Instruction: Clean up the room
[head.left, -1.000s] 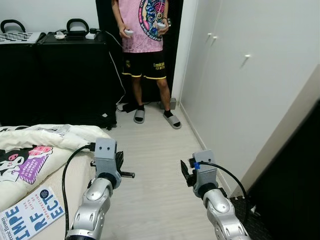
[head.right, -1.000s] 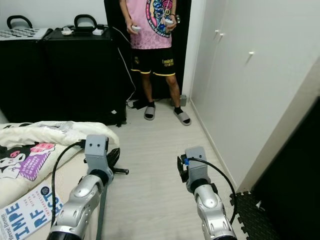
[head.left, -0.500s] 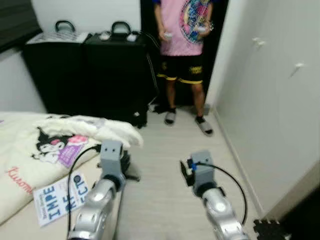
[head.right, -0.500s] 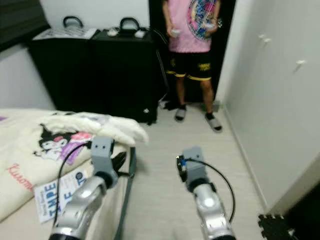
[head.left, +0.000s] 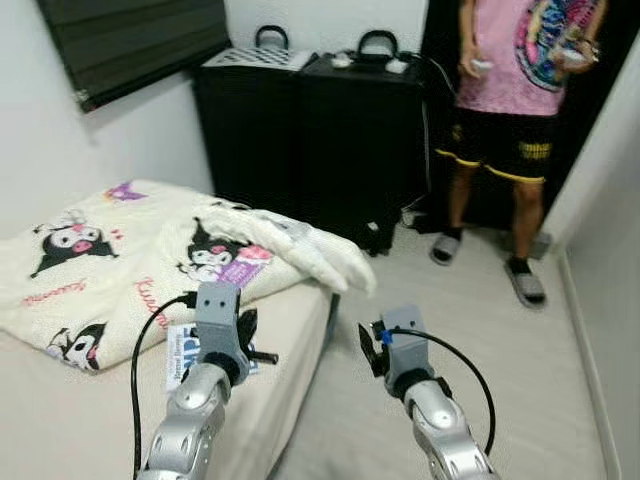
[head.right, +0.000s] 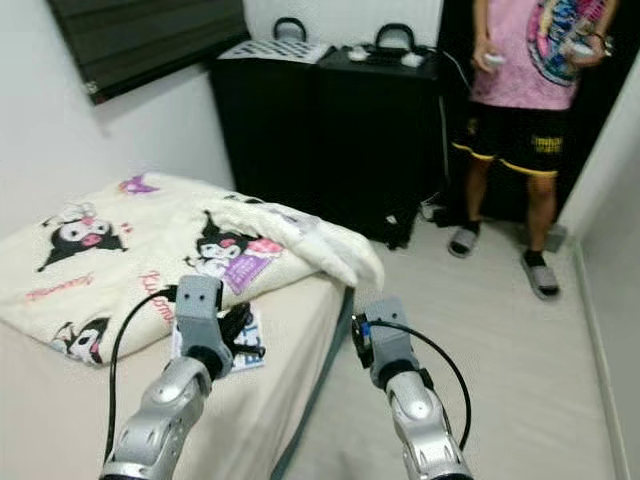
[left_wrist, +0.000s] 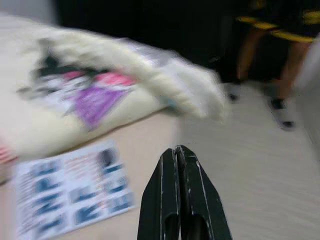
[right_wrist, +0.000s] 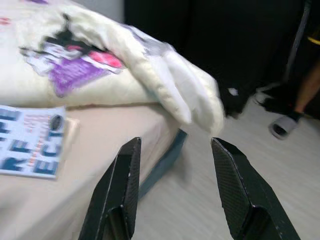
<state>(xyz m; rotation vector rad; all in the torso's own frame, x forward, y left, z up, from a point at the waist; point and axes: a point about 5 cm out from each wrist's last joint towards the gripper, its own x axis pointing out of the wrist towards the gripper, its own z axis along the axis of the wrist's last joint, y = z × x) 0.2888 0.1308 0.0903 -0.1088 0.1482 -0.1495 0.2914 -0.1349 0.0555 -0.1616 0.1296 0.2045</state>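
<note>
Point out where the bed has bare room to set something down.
Bare beige mattress lies below the cream cartoon-print blanket and left of the blue-lettered white booklet. A narrow strip runs between booklet and bed edge. The blanket crowds the upper half.

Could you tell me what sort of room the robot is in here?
Most likely a bedroom: a bed with a cartoon-print blanket and a magazine on it, and black cabinets against the wall.
</note>
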